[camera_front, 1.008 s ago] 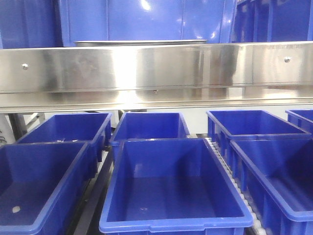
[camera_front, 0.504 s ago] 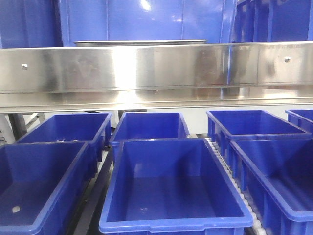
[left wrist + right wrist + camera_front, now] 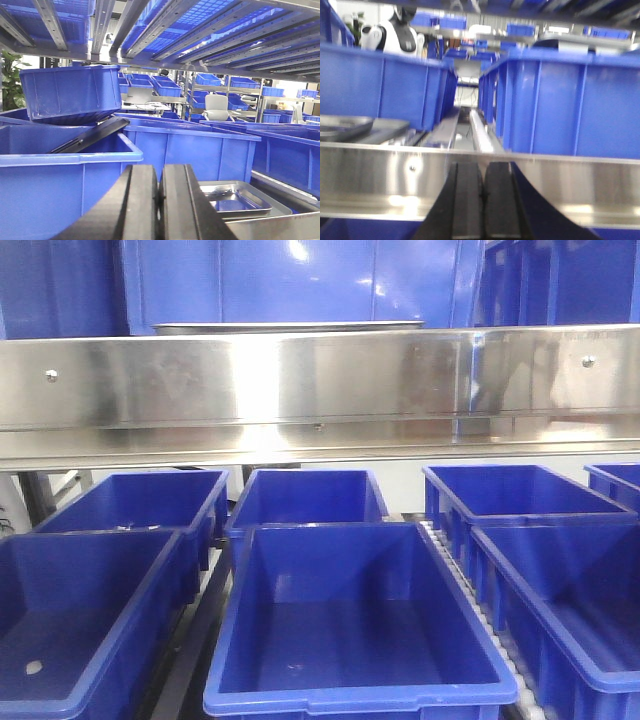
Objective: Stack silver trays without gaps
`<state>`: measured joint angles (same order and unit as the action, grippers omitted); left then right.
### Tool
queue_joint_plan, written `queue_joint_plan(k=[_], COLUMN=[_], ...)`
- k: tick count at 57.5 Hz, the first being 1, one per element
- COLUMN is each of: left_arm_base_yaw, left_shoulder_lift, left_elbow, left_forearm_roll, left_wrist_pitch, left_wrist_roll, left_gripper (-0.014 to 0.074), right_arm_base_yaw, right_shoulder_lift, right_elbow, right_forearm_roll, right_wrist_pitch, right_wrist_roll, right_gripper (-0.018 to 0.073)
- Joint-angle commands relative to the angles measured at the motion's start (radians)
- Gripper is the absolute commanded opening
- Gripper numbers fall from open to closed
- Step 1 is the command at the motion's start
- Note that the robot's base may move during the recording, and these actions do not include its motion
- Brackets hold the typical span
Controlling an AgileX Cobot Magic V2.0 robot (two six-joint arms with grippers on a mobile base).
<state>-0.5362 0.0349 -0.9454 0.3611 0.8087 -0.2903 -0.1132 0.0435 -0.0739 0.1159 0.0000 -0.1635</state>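
Observation:
Silver trays (image 3: 235,197) lie low right in the left wrist view, one seated in another, on the shelf behind the steel band. Their thin rim (image 3: 288,327) shows just above the band in the front view. A tray edge (image 3: 340,125) shows at the far left in the right wrist view. My left gripper (image 3: 159,172) is shut and empty, left of the trays and nearer the camera. My right gripper (image 3: 484,170) is shut and empty, in front of the steel band. Neither gripper shows in the front view.
A long steel band (image 3: 320,390) spans the front view, with blue bins (image 3: 350,620) in rows below it and tall blue bins (image 3: 300,280) behind. In the left wrist view a blue bin (image 3: 60,170) stands left, with a tilted bin (image 3: 70,92) above it.
The reflection on the steel band at the right has shifted a little. The trays and bins have not moved.

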Motion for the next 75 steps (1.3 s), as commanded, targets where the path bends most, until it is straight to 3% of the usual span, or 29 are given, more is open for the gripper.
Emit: queue_joint_plan(k=[1,20,23,75], left_arm_base_yaw=[-0.005,-0.005,-0.005,-0.005], left_shoulder_lift=[-0.002,-0.002,-0.002,-0.002], left_elbow=[0.003,0.003,0.003,0.003], left_forearm_roll=[0.001,0.001,0.001,0.001], left_wrist_pitch=[-0.011,-0.011,-0.011,-0.011], left_wrist_roll=[0.0,0.0,0.0,0.0], left_gripper=[-0.0009,-0.0009,-0.0009,-0.0009], right_arm_base_yaw=[-0.005,0.061,0.067,0.065], right_shoulder_lift=[-0.006,-0.043,-0.043,-0.043], right_elbow=[0.014,0.074,0.074,0.074], right_forearm_roll=[0.002,0.0,-0.007,-0.013], right_wrist_pitch=[-0.007,-0.03,0.023,0.044], right_wrist_roll=[-0.002,0.048,0.059,0.082], right_gripper=[-0.0081,-0.0081,-0.0081,-0.0081])
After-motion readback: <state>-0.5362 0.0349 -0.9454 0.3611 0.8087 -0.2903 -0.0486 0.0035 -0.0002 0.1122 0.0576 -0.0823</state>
